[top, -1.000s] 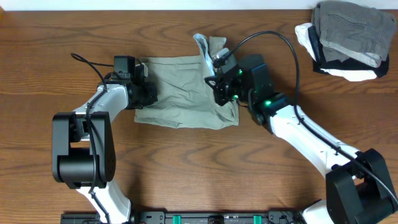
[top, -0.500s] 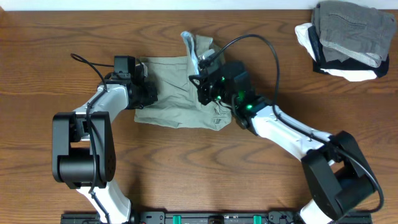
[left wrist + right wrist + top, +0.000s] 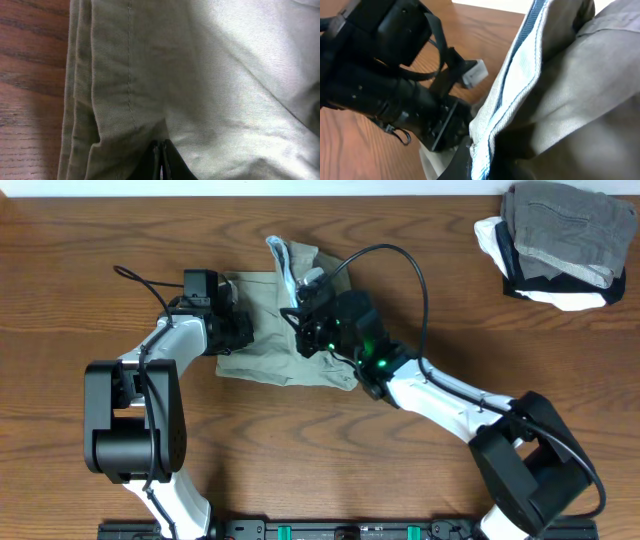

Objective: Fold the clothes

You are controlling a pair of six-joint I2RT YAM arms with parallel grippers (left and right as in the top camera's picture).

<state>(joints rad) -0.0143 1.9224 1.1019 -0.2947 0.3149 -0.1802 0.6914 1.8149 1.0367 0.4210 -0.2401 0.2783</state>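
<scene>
The pale khaki-green shorts [image 3: 262, 340] lie on the wooden table, partly folded, and fill the left wrist view [image 3: 200, 75]. My left gripper [image 3: 240, 330] is shut on the shorts' left edge, its closed fingertips [image 3: 161, 160] pressed into the cloth. My right gripper [image 3: 300, 305] is shut on the shorts' other end, holding a raised hem with a pale blue inner band [image 3: 520, 75] above the middle of the garment, over the lower layer. My left arm shows in the right wrist view [image 3: 395, 75].
A stack of folded garments, grey on top [image 3: 560, 220] over white and black ones [image 3: 545, 285], sits at the back right corner. The right arm's black cable [image 3: 400, 265] loops above the shorts.
My right gripper has carried the held end of the shorts leftward over the garment, toward my left gripper. The shorts' right side is now doubled over. My left gripper has not moved.
</scene>
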